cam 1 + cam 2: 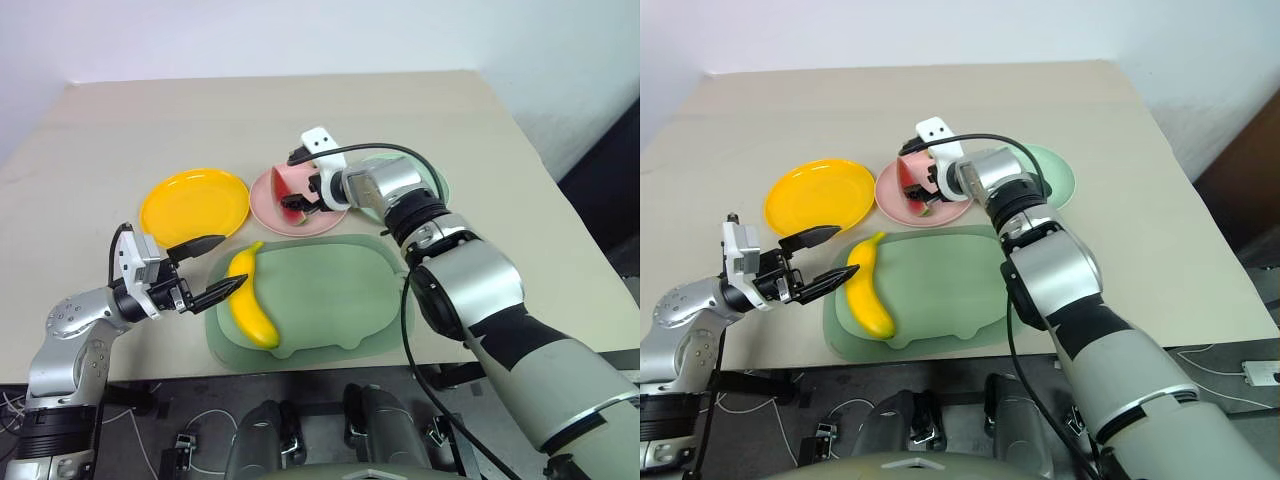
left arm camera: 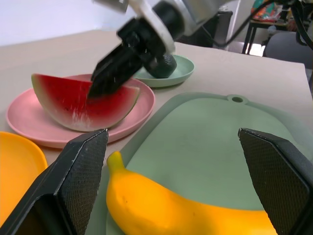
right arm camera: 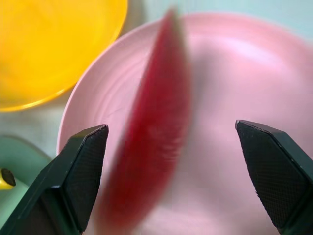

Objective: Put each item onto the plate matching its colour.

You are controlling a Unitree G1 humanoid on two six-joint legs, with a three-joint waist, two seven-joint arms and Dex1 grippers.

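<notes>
The red watermelon wedge (image 2: 73, 100) stands on its green rind on the pink plate (image 1: 262, 205). My right gripper (image 3: 168, 127) hangs over that plate, open, with the wedge between its fingers and touching neither. The yellow banana (image 1: 250, 305) lies on the left part of the dull-green pig-shaped board (image 1: 330, 290). My left gripper (image 1: 232, 262) is open, level, just left of the banana's upper end. The yellow-orange plate (image 1: 195, 205) lies bare beside the pink one. The dark-green avocado (image 2: 166, 66) sits on the mint green plate (image 1: 1055, 175), partly hidden behind my right arm.
The three plates lie in a row across the middle of the beige table (image 1: 300, 110), with the pig-shaped board in front of them near the table's front edge. My right arm reaches across the board's right side.
</notes>
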